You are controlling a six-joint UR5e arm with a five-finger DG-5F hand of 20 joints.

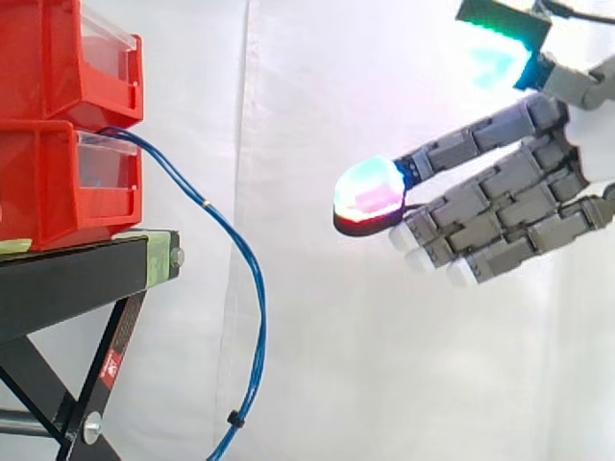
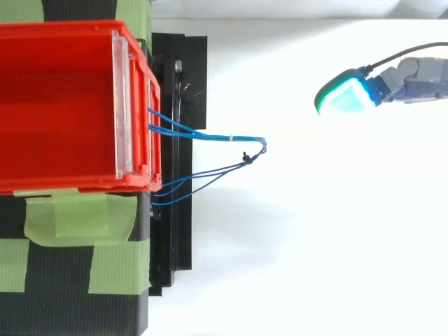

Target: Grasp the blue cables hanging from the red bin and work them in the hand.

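At the left of the side view, the blue cables [image 1: 258, 298] come out of the lower red bin [image 1: 48, 182] and hang down in a loose curve past the black stand [image 1: 77, 269]. They look thin, light and bendy, and may slip, so the middle of the curve seems the best place to grab. At the right, the hand [image 1: 500, 202] has its fingers straight and holds nothing, well apart from the cables. Their low ends are cut off at the bottom edge, and their start in the bin is hidden
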